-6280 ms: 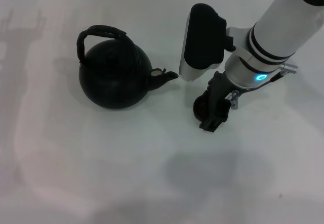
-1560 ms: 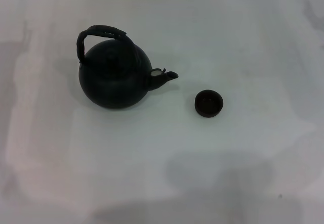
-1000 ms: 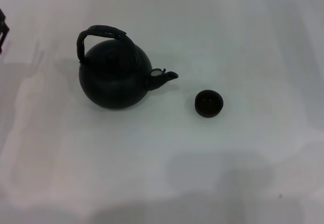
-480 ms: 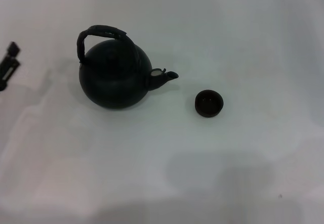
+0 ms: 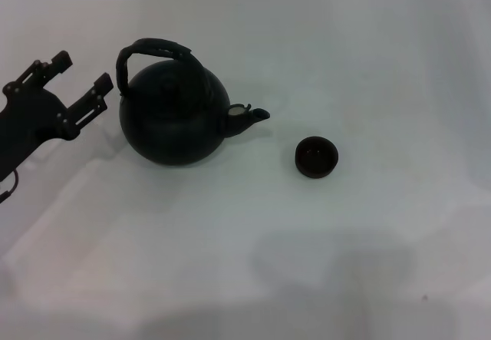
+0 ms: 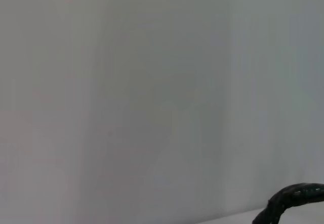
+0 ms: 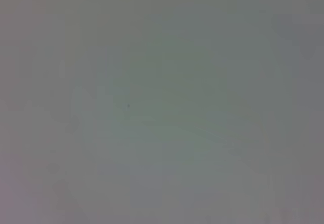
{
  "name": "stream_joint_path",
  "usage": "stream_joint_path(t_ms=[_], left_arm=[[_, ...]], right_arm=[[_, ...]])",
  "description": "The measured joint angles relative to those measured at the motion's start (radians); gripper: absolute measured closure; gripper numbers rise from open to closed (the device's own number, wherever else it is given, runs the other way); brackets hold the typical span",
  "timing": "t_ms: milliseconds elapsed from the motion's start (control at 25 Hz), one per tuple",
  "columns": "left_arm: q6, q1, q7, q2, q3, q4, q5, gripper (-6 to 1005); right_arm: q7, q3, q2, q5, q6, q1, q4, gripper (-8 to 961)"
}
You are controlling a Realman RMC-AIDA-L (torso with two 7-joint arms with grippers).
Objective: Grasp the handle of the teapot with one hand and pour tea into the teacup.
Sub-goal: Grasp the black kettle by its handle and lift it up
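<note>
The large round black teapot (image 5: 173, 117) stands upright on the white table, its short spout (image 5: 252, 116) pointing right. Its arched dark bail handle (image 5: 152, 50) loops over the top; a piece of the handle also shows in the left wrist view (image 6: 293, 199). The small dark teacup (image 5: 316, 156) sits to the right of the spout, apart from it. My left gripper (image 5: 81, 73) is open and empty, just left of the teapot at handle height, with its nearer fingertip (image 5: 102, 85) close to the handle's left end. My right gripper is out of view.
The white table (image 5: 253, 263) stretches all around the teapot and cup. The right wrist view shows only a plain grey surface.
My left gripper has come in from the left edge toward the teapot, fingers spread. The right arm, by the cup several seconds ago, has left the view. Teapot and cup have not moved.
</note>
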Motion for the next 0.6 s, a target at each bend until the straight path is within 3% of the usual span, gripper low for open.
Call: stream_joint_path(t_ms=[360, 600], left_arm=[[-0.001, 0.002, -0.001, -0.003, 0.003, -0.014, 0.0, 242], [-0.057, -0.038, 0.004, -0.015, 0.003, -0.014, 0.009, 243]], right_arm=[[0.001, 0.034, 0.001, 0.0, 0.0, 0.004, -0.007, 118], [0.001, 0.036, 0.002, 0.0, -0.008, 0.014, -0.003, 118]])
